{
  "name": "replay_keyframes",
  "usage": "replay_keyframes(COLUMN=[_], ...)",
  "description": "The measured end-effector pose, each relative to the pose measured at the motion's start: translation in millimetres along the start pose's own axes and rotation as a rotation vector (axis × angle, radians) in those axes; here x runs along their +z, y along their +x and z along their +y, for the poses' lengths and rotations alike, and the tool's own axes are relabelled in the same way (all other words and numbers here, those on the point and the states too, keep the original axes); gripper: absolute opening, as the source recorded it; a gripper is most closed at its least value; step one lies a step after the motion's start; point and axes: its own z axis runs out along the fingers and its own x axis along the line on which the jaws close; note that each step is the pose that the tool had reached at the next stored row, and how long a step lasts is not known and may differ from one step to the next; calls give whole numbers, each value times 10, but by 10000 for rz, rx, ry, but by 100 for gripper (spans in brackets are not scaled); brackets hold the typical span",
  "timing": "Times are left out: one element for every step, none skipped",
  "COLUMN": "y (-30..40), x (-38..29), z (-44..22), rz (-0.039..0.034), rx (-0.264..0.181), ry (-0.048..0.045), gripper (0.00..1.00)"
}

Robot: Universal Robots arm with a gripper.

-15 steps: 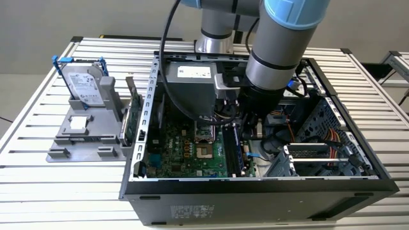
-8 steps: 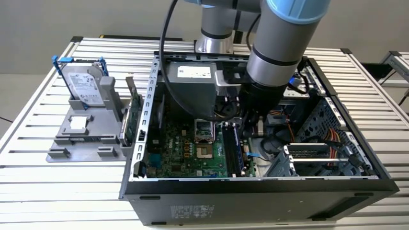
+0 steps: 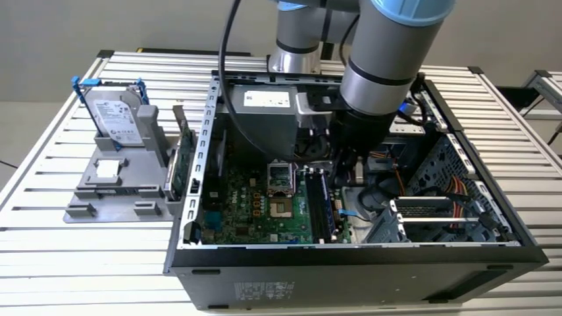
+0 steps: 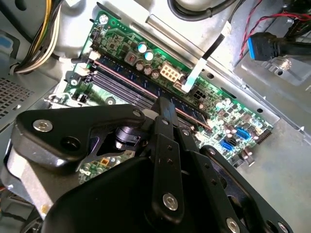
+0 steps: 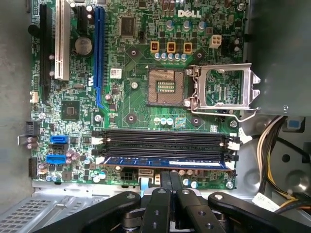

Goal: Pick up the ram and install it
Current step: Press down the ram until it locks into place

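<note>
Dark blue and thin, the ram (image 5: 167,163) already lies in the slot nearest the end effector (image 5: 171,180), one of four parallel memory slots on the green motherboard (image 5: 141,73) — the other three slots (image 5: 165,143) are bare. In the first wrist view, the stick runs the full length of its slot, with the white latches (image 5: 232,143) at both ends. The end effector's black fingers (image 5: 163,187) are pressed together, tips poised over the stick's middle, seemingly pressing its top edge.

In the exterior view, the arm (image 3: 378,79) reaches down into the open computer case (image 3: 351,263), which rests on a slatted metal bench (image 3: 52,197). At about 9 o'clock from the case, a grey stand (image 3: 114,191) holds a silver hard drive (image 3: 116,117) and a green card (image 3: 183,161).

By my reading, the pick-up is finished and the stick is placed; whether it is fully clicked home, with both latches closed, cannot be told.
</note>
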Motion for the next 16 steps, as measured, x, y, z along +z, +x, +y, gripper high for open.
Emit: replay_keyframes(y=[0, 1, 1, 1, 1, 1, 1, 2, 2, 2, 2, 2, 2, 3, 3, 3], x=[-12, -24, -36, -50, -63, -74, -81, -87, -94, -101, -110, -120, -132, -163, -162, -162], z=[0, 0, -1, 0, 0, 0, 0, 0, 0, 1, 1, 1, 1, 1, 2, 2], rz=[-1, 0, 0, 0, -1, -1, -1, 0, -1, -1, -1, -1, 0, -1, -3, -2], rx=[0, 0, -2, -3, -2, -2, -2, -2, -1, -2, -2, -1, -1, -2, -1, -1], ry=[0, 0, 0, 0, 0, 0, 0, 0, 0, -1, -1, -1, -1, -1, -4, -4], gripper=[0, 0, 0, 0, 0, 0, 0, 0, 0, 0, 0, 0, 0, 0, 0, 0])
